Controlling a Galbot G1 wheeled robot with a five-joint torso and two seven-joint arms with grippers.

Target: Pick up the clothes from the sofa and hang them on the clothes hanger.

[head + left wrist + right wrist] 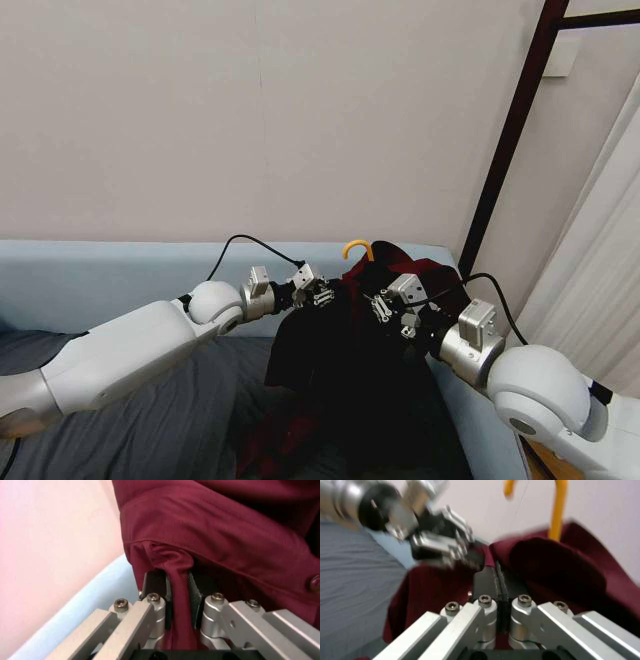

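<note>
A dark red shirt (340,360) hangs on a hanger with a yellow hook (357,247), held up over the sofa between my two grippers. My left gripper (325,293) is shut on a fold of the shirt (225,536) near its shoulder; the cloth runs between its fingers (192,592). Nearer the hook, my right gripper (380,303) is shut on the shirt (555,566), its jaws pressed together (496,573). The yellow hook (559,510) rises just beyond it, and the left gripper (445,543) shows across from it. The shirt's lower part drapes down onto the seat.
The sofa has a light blue backrest (100,280) and a grey seat cover (150,420). A black upright post of the clothes rack (510,130) stands at the right behind the sofa, with a pale curtain (600,230) beside it. A plain wall lies behind.
</note>
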